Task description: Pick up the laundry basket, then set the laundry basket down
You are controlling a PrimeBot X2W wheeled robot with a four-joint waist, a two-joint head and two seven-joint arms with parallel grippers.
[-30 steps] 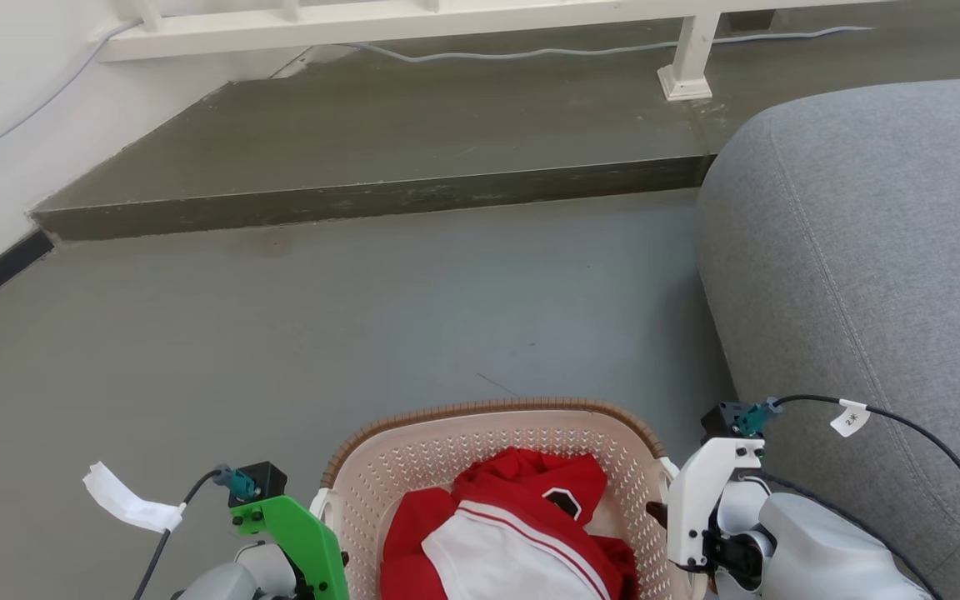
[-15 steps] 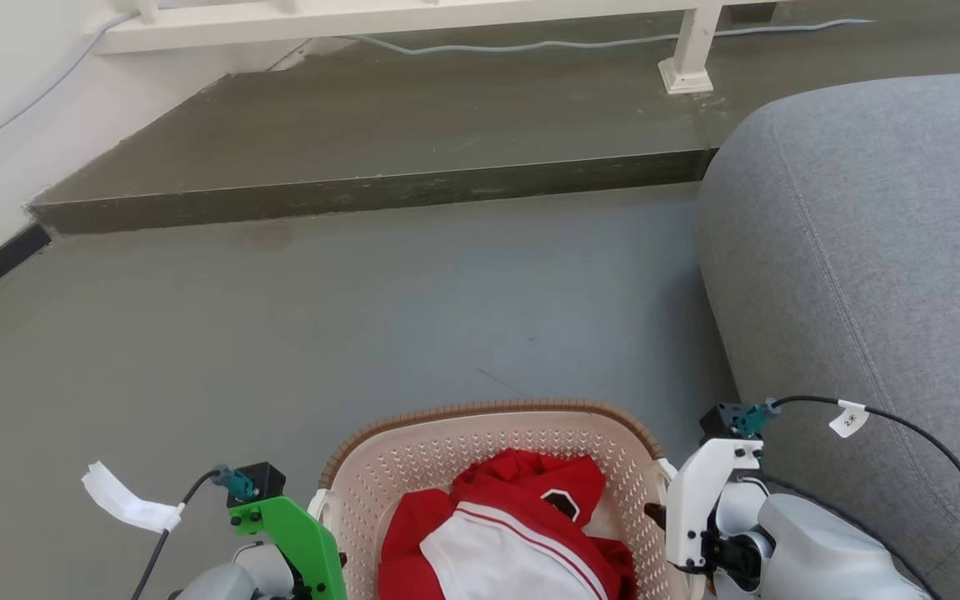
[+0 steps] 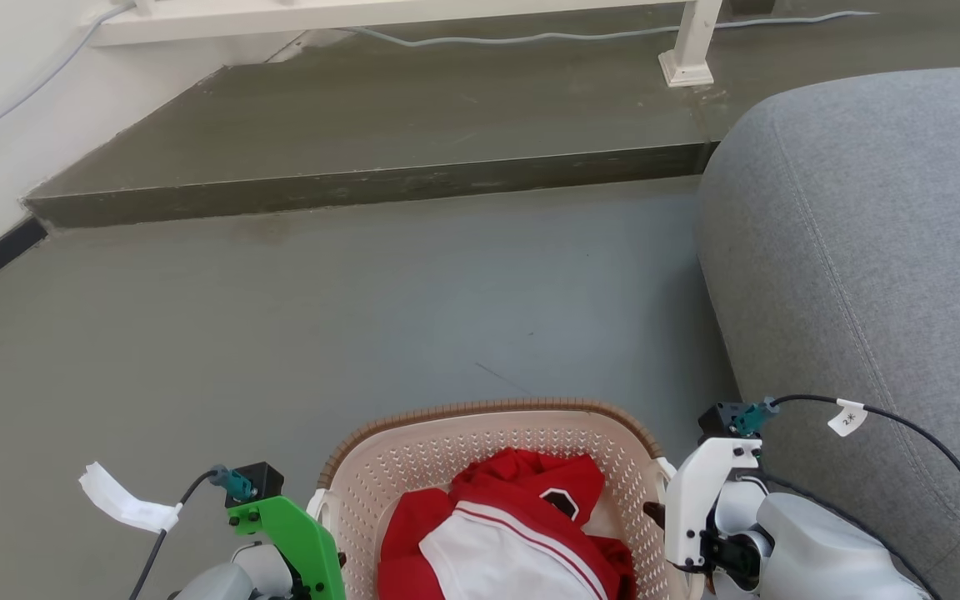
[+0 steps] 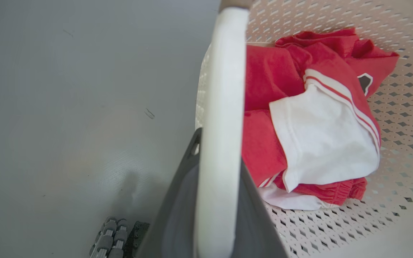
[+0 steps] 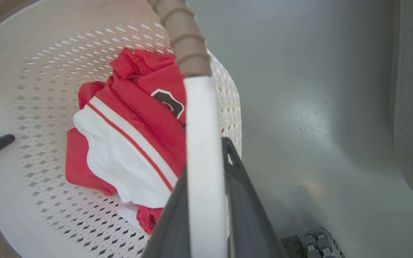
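Evidently mid-carry — floor [image 3: 363,292] shifts in the head view, laundry basket [image 3: 447,454] stays put between the arms; left end effector [image 4: 219,157] and right end effector [image 5: 206,161] each pinch a white handle [image 4: 224,71].

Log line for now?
left gripper shut on left white handle; right gripper shut on right white handle; cream perforated plastic laundry basket holds red-and-white clothes

Bright, soft, even light. Pale glare lies on the grey floor [image 5: 310,118], with faint shadows. The head view is sharp; wrist views curve at the edges, and the near basket handle [image 4: 221,143] is blurred.
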